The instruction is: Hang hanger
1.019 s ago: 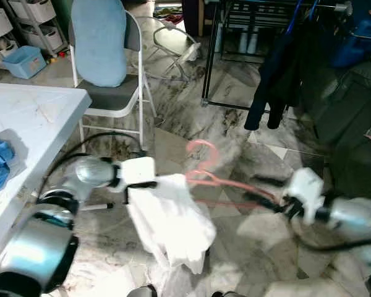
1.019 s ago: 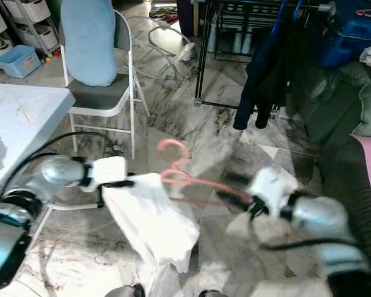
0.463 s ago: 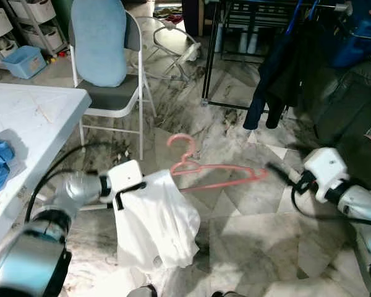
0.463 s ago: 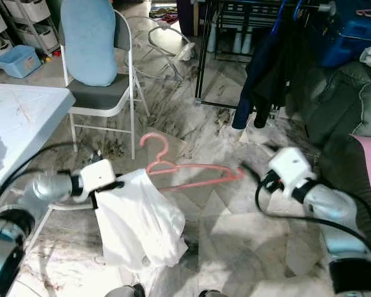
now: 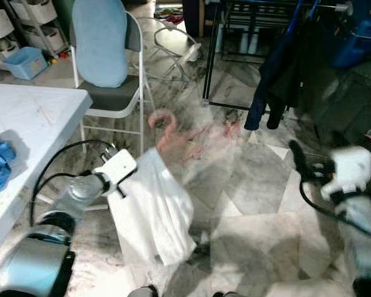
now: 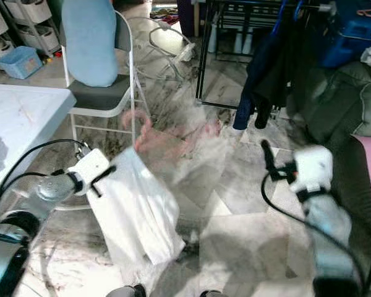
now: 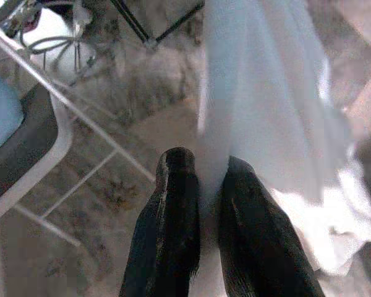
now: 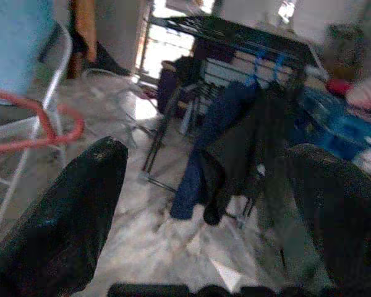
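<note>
right pincer (image 8: 198,185) released hanger (image 5: 173,133), apparently swinging

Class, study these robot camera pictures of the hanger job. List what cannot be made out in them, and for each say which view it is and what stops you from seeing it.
1. Pink hanger: eye views, motion blur smears its arms, so its shape is unclear.
2. How the white garment sits on the hanger: blur hides the join.
3. Left gripper: left wrist view, cloth hides what lies between the fingers besides fabric.
4. Rack's top rail: cut off by the picture's upper edge.
</note>
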### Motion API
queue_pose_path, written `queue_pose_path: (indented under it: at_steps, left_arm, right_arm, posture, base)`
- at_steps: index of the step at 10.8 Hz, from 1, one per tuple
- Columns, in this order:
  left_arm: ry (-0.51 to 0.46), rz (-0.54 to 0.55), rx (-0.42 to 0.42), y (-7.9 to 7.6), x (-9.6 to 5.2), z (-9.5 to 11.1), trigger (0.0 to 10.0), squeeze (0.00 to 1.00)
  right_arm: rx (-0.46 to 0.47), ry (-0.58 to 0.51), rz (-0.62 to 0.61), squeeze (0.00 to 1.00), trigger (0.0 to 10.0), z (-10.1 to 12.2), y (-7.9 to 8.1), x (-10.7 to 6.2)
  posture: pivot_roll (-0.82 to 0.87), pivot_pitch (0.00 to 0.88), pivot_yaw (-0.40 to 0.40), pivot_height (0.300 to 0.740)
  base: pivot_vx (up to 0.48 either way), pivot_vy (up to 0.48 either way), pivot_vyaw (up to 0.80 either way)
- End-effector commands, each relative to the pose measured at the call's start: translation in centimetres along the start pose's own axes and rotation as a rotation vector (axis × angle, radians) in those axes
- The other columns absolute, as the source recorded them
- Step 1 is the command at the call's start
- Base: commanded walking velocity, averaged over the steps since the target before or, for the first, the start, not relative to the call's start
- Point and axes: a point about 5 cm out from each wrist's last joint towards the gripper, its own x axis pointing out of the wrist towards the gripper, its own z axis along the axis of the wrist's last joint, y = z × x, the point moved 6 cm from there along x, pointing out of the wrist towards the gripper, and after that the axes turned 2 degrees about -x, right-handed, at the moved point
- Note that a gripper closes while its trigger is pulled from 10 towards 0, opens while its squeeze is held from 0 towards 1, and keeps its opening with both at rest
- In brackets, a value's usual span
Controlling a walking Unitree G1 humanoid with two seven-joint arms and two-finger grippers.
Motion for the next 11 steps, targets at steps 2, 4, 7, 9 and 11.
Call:
queue_pose_path:
  at_steps: [2, 4, 7, 9, 11]
  left_arm:
    - [-0.05, 0.062, -0.038, 1.0, 0.3, 1.4, 0.0, 0.0]
    - [-0.049, 0.068, -0.042, 1.0, 0.3, 1.4, 0.0, 0.0]
    - [-0.462, -0.26, 0.031, -3.4, 0.7, 11.1, 0.0, 0.0]
    - [-0.471, -0.347, 0.11, -4.8, 0.4, 11.3, 0.0, 0.0]
    - [-0.548, -0.399, 0.111, -5.8, 0.0, 12.5, 0.0, 0.0]
  right_arm:
    - [0.018, 0.003, -0.064, 1.0, 10.0, -0.1, -0.8, -0.5]
    - [0.018, 0.005, -0.073, 1.0, 10.0, 0.0, -0.8, -0.6]
    - [0.374, 0.413, -0.135, 0.0, 10.0, -8.2, 4.3, -1.3]
    - [0.426, 0.339, -0.036, 0.0, 10.0, -6.7, 6.2, -0.2]
    - [0.546, 0.346, 0.047, 0.0, 10.0, -6.4, 8.1, 0.0]
  posture:
    - [-0.21, 0.111, 0.08, 0.74]
    - [-0.21, 0.111, 0.08, 0.74]
    - [-0.19, 0.129, 0.075, 0.74]
    - [-0.18, 0.134, 0.076, 0.74]
    - [-0.19, 0.146, 0.079, 0.74]
  base:
    - [0.0, 0.0, 0.0]
    - [0.0, 0.0, 0.0]
    - [0.0, 0.0, 0.0]
    - [0.0, 0.0, 0.0]
    - [0.0, 0.0, 0.0]
